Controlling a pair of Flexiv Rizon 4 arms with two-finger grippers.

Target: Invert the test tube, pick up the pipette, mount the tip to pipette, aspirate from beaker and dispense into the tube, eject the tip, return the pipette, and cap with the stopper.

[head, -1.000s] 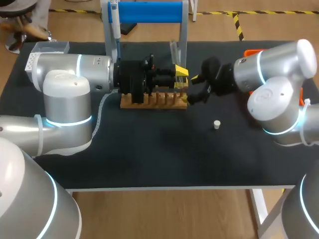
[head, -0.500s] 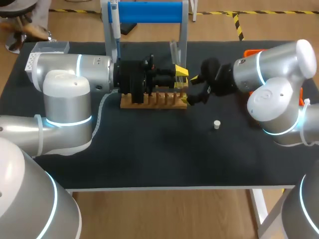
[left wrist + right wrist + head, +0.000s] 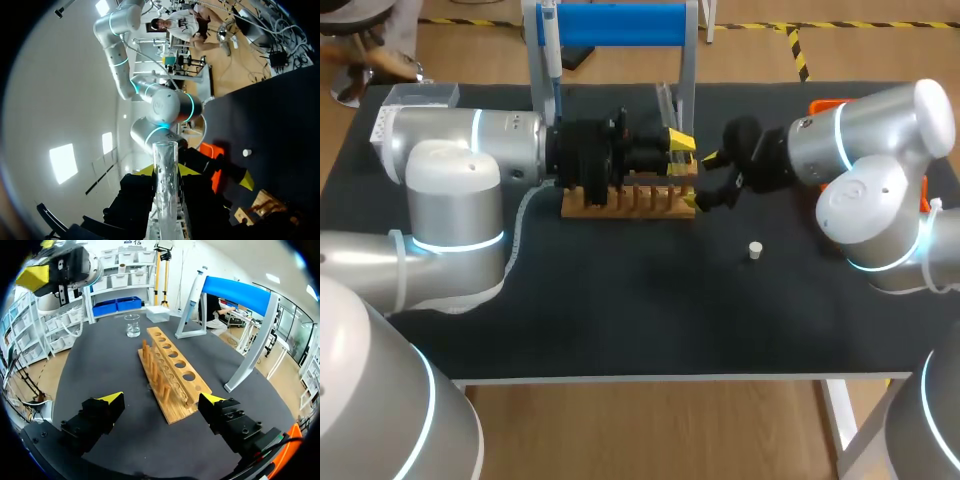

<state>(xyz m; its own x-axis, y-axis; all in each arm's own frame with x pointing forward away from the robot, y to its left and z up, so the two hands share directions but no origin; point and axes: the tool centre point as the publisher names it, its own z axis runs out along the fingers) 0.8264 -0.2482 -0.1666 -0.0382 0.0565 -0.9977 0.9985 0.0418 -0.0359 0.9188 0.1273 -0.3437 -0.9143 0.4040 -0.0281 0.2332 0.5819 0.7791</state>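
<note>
My left gripper (image 3: 680, 152) hovers above the wooden tube rack (image 3: 630, 200), shut on a clear test tube (image 3: 667, 105). In the left wrist view the tube (image 3: 165, 185) stands between the fingers of my left gripper (image 3: 166, 172). At the rack's right end my right gripper (image 3: 703, 180) is open and holds nothing. Its own view shows the right gripper (image 3: 162, 400) straddling the end of the rack (image 3: 170, 375). The pipette (image 3: 550, 50) hangs on the blue stand (image 3: 620, 25). A glass beaker (image 3: 132, 325) stands past the rack's far end. The white stopper (image 3: 755, 250) lies on the mat.
A clear tip box (image 3: 415, 100) sits at the back left corner of the black mat. An orange object (image 3: 825, 105) lies behind my right arm. The stand's legs rise just behind the rack. Open mat spreads in front of the rack.
</note>
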